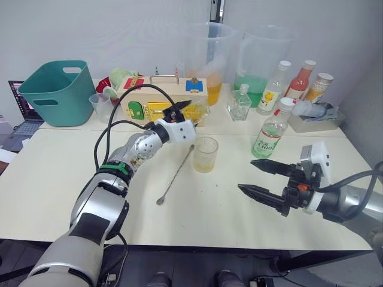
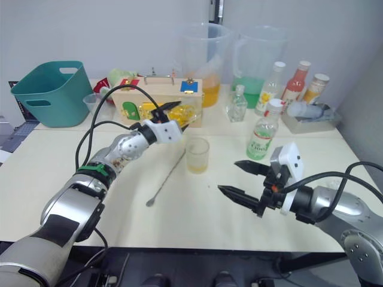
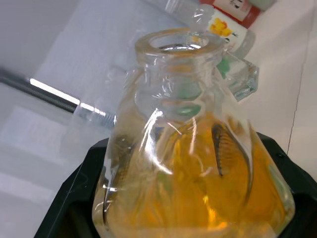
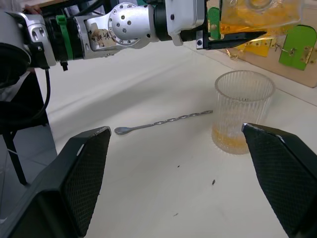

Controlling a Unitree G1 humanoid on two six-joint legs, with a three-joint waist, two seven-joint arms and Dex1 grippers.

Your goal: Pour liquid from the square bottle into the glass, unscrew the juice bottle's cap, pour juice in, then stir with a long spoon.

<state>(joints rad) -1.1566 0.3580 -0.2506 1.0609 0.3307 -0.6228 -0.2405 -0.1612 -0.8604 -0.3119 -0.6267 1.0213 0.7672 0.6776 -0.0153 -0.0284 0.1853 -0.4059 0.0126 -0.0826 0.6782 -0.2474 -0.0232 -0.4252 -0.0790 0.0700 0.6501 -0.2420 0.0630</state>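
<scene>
We see our left gripper (image 1: 179, 111) clamped on the square bottle (image 3: 193, 163) of orange liquid, held tipped with its open mouth toward the glass (image 1: 205, 154), which stands just below and beyond it on the surface (image 1: 54, 179). The long spoon (image 1: 176, 174) lies flat beneath that gripper, its long axis running from the glass back toward us, bowl nearest us. Our right gripper (image 1: 261, 178) hangs with fingers wide apart, the capped juice bottle (image 1: 271, 129) upright just beyond it

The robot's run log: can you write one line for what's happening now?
left gripper: shut on square bottle, orange liquid | right gripper: open, empty | glass: some orange liquid | long spoon: on table | juice bottle: capped
</scene>
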